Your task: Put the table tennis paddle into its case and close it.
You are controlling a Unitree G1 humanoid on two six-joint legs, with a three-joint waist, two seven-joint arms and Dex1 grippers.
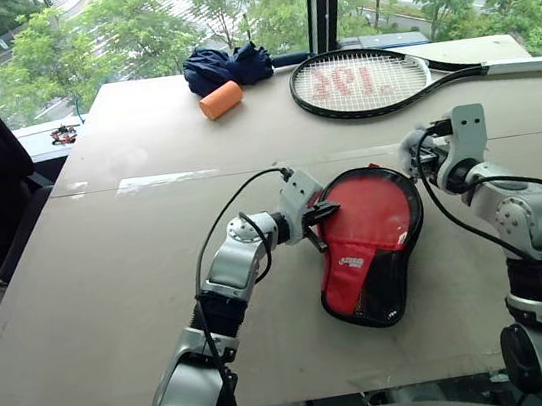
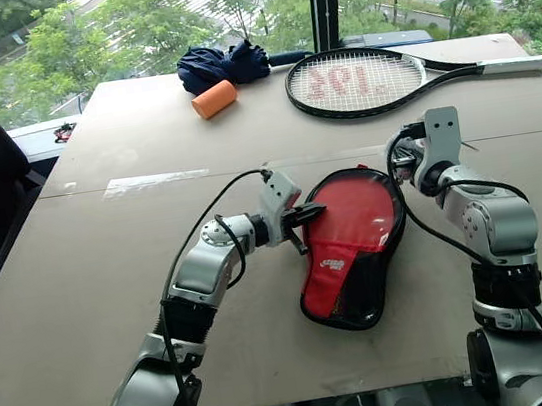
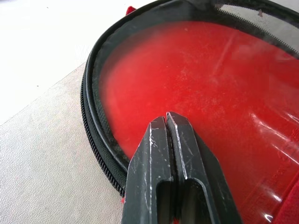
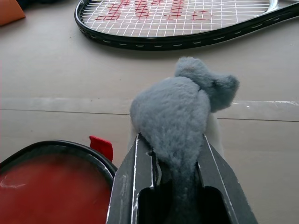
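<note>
Two tools share the zipping: left tool (image 3: pixel 167 116), clenched empty, pins the case (image 1: pixel 370 248); right tool (image 4: pixel 169 144), grasping the fuzzy charm (image 4: pixel 180 109), should pull steadily along the zip.

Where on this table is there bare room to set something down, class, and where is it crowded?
Free: the wide stretch left of the left gripper, running to the table edge, and the middle band between the case and the tennis racket. Crowded: the far edge, with blue fabric, orange roll and racket, and around the case, flanked by both grippers.
</note>
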